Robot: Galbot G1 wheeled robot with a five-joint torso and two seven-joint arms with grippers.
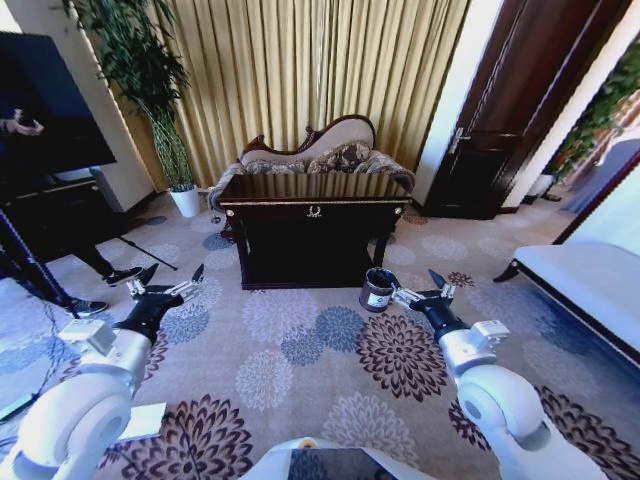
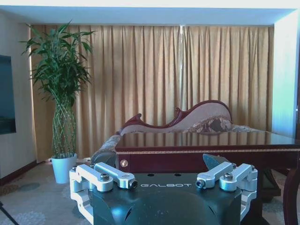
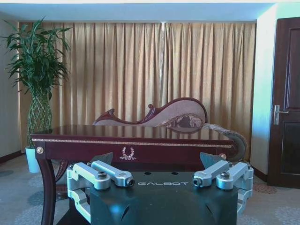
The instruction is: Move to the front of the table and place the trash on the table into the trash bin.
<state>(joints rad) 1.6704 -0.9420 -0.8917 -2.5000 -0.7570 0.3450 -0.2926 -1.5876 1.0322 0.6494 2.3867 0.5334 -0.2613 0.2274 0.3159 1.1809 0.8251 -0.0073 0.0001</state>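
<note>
The dark glossy table (image 1: 313, 213) with gold trim stands ahead of me across the carpet, and its top shows only reflections. The trash is out of view. The small dark trash bin (image 1: 377, 289) with a white label sits on the floor by the table's front right leg. My left gripper (image 1: 172, 279) hovers open over the carpet, short of the table's left front corner. My right gripper (image 1: 421, 288) is open just right of the bin, holding nothing. The table's front rail (image 2: 211, 151) crosses the middle and right of the left wrist view, and in the right wrist view the table (image 3: 131, 143) shows its gold emblem.
A chaise sofa (image 1: 320, 150) stands behind the table. A tall plant in a white pot (image 1: 185, 200) is at the back left, a dark door (image 1: 500, 120) at the back right. A white bench (image 1: 585, 280) lines the right side. A black screen stand (image 1: 50, 130) and a tripod are on the left.
</note>
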